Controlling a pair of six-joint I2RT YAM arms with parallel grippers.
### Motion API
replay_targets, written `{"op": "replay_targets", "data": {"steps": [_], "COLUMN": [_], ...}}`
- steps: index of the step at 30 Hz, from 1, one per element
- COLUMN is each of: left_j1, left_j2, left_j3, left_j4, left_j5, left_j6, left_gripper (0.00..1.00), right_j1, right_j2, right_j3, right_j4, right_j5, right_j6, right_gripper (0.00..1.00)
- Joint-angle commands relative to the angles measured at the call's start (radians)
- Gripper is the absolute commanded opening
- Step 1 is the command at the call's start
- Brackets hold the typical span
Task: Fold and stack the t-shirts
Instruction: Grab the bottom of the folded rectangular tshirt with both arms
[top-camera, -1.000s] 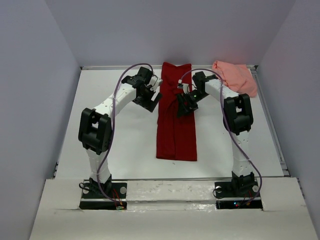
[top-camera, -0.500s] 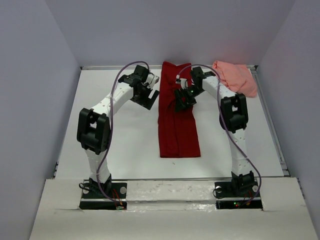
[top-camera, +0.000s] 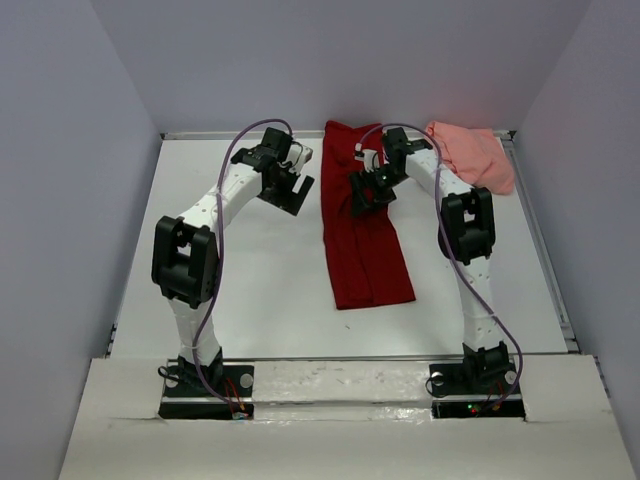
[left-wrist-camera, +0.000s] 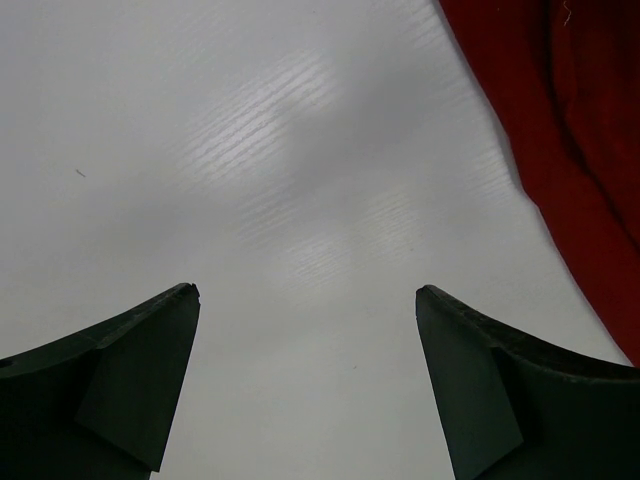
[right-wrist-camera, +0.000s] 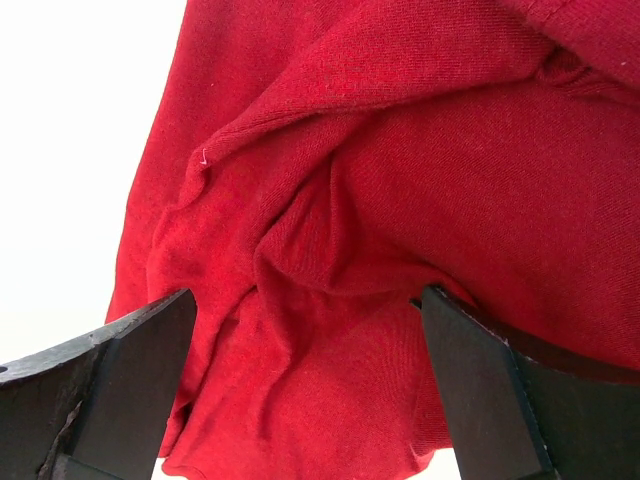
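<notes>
Right gripper (top-camera: 366, 190) hangs with its jaws spread wide over the upper part of the dark red t-shirt (top-camera: 366, 262), a bunched ridge of the cloth rising between its two fingers (right-wrist-camera: 130, 370) in the right wrist view; whether the fingers press on the fabric cannot be told. Left gripper (top-camera: 291, 190), jaws likewise parted and holding nothing, hovers over the bare white table (top-camera: 250, 290) just to the left of the red shirt, whose edge (left-wrist-camera: 585, 150) crosses the upper right corner of the left wrist view. Folded lengthwise into a long strip, the red shirt runs from the far edge of the table toward the arms' bases, its near end slanting to the right. Wrinkles gather under the right gripper (right-wrist-camera: 305, 300), where the cloth (right-wrist-camera: 400, 150) puckers into soft folds. Off to the right of the red shirt's far end, apart from it, a salmon pink t-shirt (top-camera: 476, 156) lies crumpled.
</notes>
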Motion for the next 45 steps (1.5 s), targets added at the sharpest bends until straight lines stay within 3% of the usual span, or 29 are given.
{"op": "replay_targets", "data": {"steps": [1,7,12,16,20,24,28,34,45], "left_j1": [0.003,0.003,-0.003,-0.024,-0.083,-0.217,-0.305,-0.322,-0.331], "left_j2": [-0.025,-0.053,-0.068,-0.076,-0.078,-0.111,-0.122,-0.099,-0.082], "left_j3": [0.028,0.025,0.035,0.038,0.022,-0.055,-0.139,-0.234,-0.420], "left_j4": [0.007,-0.026,-0.114,-0.143,-0.189,-0.191,-0.178,-0.146,-0.088], "left_j5": [0.003,0.111,0.286,0.311,0.380,0.398,0.414,0.420,0.469], "left_j6": [-0.003,0.013,0.071,0.079,0.106,0.138,0.155,0.151,0.160], "left_gripper": [0.99,0.99,0.99,0.98,0.90,0.84,0.84,0.81,0.72], "right_j1": [-0.021,-0.021,-0.021,-0.021,-0.021,-0.021,-0.021,-0.021,-0.021], "right_j2": [-0.012,-0.059,-0.268,-0.400,-0.501,-0.593,-0.668,-0.667,-0.550], "right_j3": [-0.016,0.032,-0.166,-0.264,-0.361,-0.482,-0.634,-0.798,-0.823], "right_j4": [0.017,-0.135,-0.146,-0.186,-0.225,-0.256,-0.253,-0.177,-0.141], "right_j5": [0.097,0.047,0.107,0.126,0.135,0.127,0.088,0.034,0.018], "right_j6": [-0.012,-0.067,-0.092,-0.104,-0.104,-0.107,-0.097,-0.061,-0.029], "right_gripper": [1.00,1.00,1.00,1.00,1.00,1.00,1.00,1.00,1.00]}}
